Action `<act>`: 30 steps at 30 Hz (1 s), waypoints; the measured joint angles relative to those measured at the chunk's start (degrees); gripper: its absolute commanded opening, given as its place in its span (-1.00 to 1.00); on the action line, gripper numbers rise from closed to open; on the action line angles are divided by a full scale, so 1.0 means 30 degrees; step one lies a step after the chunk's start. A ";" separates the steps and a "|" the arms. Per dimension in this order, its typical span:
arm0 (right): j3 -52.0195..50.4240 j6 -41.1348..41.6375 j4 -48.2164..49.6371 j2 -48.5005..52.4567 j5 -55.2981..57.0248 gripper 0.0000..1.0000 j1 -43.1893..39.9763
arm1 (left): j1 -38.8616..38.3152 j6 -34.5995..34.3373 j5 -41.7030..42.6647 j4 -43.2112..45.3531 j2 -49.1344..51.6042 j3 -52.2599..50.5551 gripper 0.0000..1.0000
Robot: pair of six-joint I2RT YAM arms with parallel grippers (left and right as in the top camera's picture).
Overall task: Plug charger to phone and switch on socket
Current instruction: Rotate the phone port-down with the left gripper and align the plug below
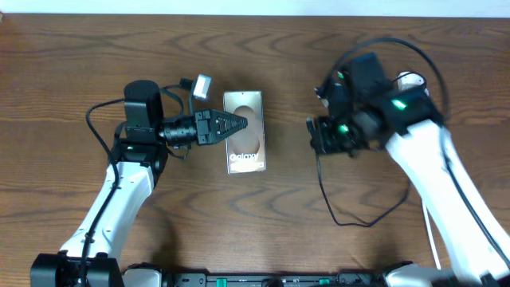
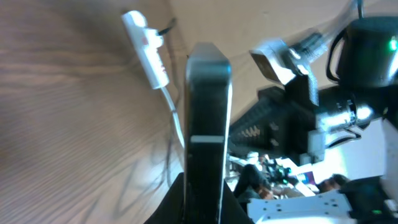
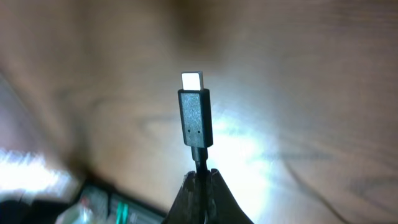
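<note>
1. Brown wooden tabletop (image 1: 80, 64) is seen under both arms; the room behind is blurred in the wrist views.
2. Rectangular phone (image 1: 244, 147) with "Galaxy" lettering is placed left of centre and is clamped by the left gripper (image 1: 237, 126). It is seen edge-on between the fingers in the left wrist view.
3. Thin black charger cable (image 3: 194, 121) is pinched by the right gripper (image 3: 202, 177) just behind the connector. The silver tip (image 3: 193, 80) points away from the fingers, and the slack is looped on the table.
4. White elongated power-strip socket (image 2: 147, 53) with red marks is lying at the far right, partly hidden by the right arm in the overhead view. Its white cord (image 2: 175, 118) is trailing off it.
5. Step judged in hand: the connector is to be brought to the phone's port, and the two are well apart.
6. The port cannot be made out, so the correct short edge should be confirmed first.
7. The tip should be lined up square with the port and pushed straight, with the phone held firm against the push.
8. The slack should be watched for snagging.
9. The socket switch is judged not yet pressed.
</note>
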 measured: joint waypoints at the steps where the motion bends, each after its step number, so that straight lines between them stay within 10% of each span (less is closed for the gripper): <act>1: -0.0007 -0.0306 -0.0415 -0.0729 -0.0240 -0.97 0.0015 | 0.0007 -0.0546 0.0328 0.0809 0.0000 0.0000 -0.86; 14: -0.6455 0.0517 0.4204 -0.8021 -0.1246 -0.97 0.3060 | 0.0007 -0.9777 -0.2273 0.7643 0.0000 -0.0015 -0.86; 30: -0.8429 0.2769 0.8903 -0.7125 -0.1304 -0.98 0.5166 | -0.1603 -1.0943 -0.4211 0.7694 0.0903 -0.0015 -0.86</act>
